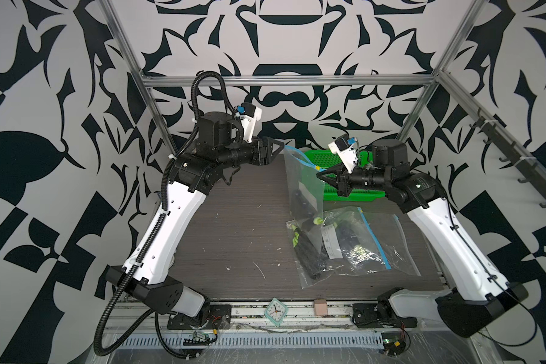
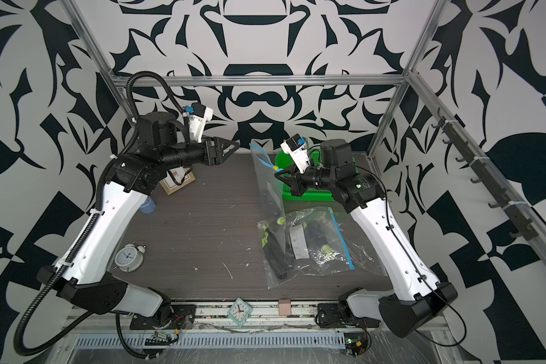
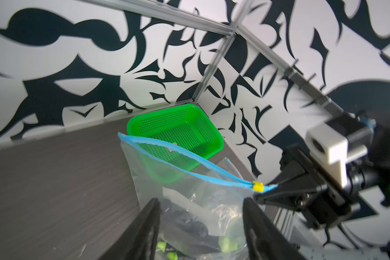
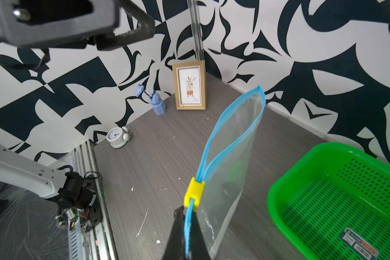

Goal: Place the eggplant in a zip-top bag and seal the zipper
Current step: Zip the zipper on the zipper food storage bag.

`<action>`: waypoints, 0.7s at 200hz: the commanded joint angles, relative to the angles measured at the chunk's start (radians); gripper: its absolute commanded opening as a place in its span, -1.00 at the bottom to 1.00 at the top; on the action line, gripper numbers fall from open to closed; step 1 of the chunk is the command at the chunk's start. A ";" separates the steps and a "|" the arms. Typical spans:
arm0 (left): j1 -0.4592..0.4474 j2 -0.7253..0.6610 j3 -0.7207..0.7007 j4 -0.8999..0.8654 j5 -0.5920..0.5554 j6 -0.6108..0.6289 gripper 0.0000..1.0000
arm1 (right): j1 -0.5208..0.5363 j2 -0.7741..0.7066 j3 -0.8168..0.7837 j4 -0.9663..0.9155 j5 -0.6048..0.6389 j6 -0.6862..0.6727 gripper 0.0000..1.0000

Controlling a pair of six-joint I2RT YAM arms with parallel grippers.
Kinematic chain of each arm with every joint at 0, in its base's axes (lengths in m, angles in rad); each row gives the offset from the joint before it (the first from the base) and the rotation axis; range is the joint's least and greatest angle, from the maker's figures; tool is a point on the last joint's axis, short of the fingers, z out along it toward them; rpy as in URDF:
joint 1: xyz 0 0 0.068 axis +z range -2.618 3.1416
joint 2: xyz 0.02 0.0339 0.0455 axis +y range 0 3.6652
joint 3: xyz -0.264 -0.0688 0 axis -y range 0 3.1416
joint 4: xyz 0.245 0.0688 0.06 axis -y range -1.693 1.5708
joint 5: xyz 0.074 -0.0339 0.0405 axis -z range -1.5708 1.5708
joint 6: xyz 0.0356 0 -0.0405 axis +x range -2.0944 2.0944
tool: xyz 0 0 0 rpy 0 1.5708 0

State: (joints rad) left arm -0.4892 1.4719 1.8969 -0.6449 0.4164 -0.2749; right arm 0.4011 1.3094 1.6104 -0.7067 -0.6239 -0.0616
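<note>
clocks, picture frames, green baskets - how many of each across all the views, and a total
clocks: 2, white alarm clock and mint square clock
picture frame: 1
green basket: 1
total: 4

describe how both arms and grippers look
Both arms have white shells with black joints and bases. The left arm carries a ribbed black hose; the right arm a thin black cable. The left gripper and right gripper are black and triangular, with white camera mounts.
</note>
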 commanded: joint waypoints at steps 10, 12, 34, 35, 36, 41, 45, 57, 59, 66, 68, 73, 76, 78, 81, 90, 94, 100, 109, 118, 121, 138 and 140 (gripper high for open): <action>-0.003 -0.006 0.021 -0.038 0.190 0.278 0.50 | 0.031 0.022 0.155 -0.166 0.005 -0.045 -1.00; -0.003 -0.006 0.020 -0.039 0.200 0.286 0.51 | 0.035 0.024 0.162 -0.171 0.007 -0.047 -1.00; -0.003 0.003 0.032 -0.070 0.287 0.383 0.63 | 0.068 0.057 0.236 -0.241 0.026 -0.065 -1.00; -0.003 0.004 0.032 -0.072 0.290 0.386 0.63 | 0.070 0.060 0.239 -0.243 0.026 -0.066 -1.00; -0.003 0.004 0.035 -0.074 0.294 0.390 0.63 | 0.071 0.061 0.243 -0.246 0.026 -0.066 -1.00; -0.003 0.007 0.043 -0.091 0.310 0.410 0.64 | 0.079 0.071 0.259 -0.262 0.029 -0.072 -1.00; -0.003 0.012 0.051 -0.106 0.327 0.431 0.65 | 0.085 0.078 0.273 -0.274 0.029 -0.076 -1.00; -0.003 0.019 0.070 -0.149 0.376 0.482 0.68 | 0.108 0.097 0.310 -0.308 0.047 -0.088 -1.00; -0.003 0.021 0.072 -0.156 0.381 0.490 0.68 | 0.111 0.100 0.315 -0.313 0.049 -0.090 -1.00; -0.003 0.024 0.082 -0.179 0.407 0.518 0.68 | 0.121 0.107 0.331 -0.323 0.056 -0.096 -1.00; -0.003 0.026 0.083 -0.180 0.416 0.527 0.68 | 0.125 0.109 0.335 -0.327 0.056 -0.097 -1.00; -0.003 0.027 0.088 -0.213 0.430 0.546 0.77 | 0.129 0.114 0.346 -0.333 0.058 -0.101 -1.00; -0.003 0.028 0.090 -0.221 0.437 0.556 0.77 | 0.134 0.118 0.353 -0.338 0.060 -0.101 -1.00; -0.003 0.028 0.090 -0.225 0.441 0.562 0.77 | 0.137 0.121 0.359 -0.342 0.061 -0.101 -1.00; -0.003 0.028 0.091 -0.231 0.446 0.569 0.78 | 0.142 0.126 0.367 -0.348 0.065 -0.103 -1.00; -0.003 0.033 0.093 -0.247 0.463 0.593 0.78 | 0.155 0.140 0.388 -0.366 0.069 -0.110 -1.00; -0.003 0.035 0.094 -0.252 0.472 0.600 0.78 | 0.163 0.145 0.396 -0.371 0.071 -0.113 -1.00; -0.003 0.041 0.101 -0.264 0.481 0.609 0.78 | 0.173 0.152 0.404 -0.376 0.077 -0.115 -1.00; -0.003 0.053 0.115 -0.292 0.499 0.629 0.78 | 0.189 0.161 0.415 -0.381 0.085 -0.118 -1.00; -0.003 0.067 0.130 -0.315 0.506 0.642 0.77 | 0.197 0.172 0.426 -0.388 0.085 -0.122 -1.00; -0.003 0.071 0.132 -0.320 0.506 0.645 0.77 | 0.199 0.176 0.430 -0.390 0.087 -0.124 -1.00; -0.003 0.091 0.145 -0.348 0.506 0.676 0.76 | 0.212 0.189 0.443 -0.395 0.089 -0.127 -1.00; -0.003 0.092 0.146 -0.351 0.506 0.680 0.76 | 0.212 0.190 0.442 -0.396 0.089 -0.128 -1.00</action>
State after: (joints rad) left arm -0.4931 1.5330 2.0148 -0.8940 0.8677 0.3141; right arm 0.5972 1.4994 2.0037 -1.0847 -0.5457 -0.1650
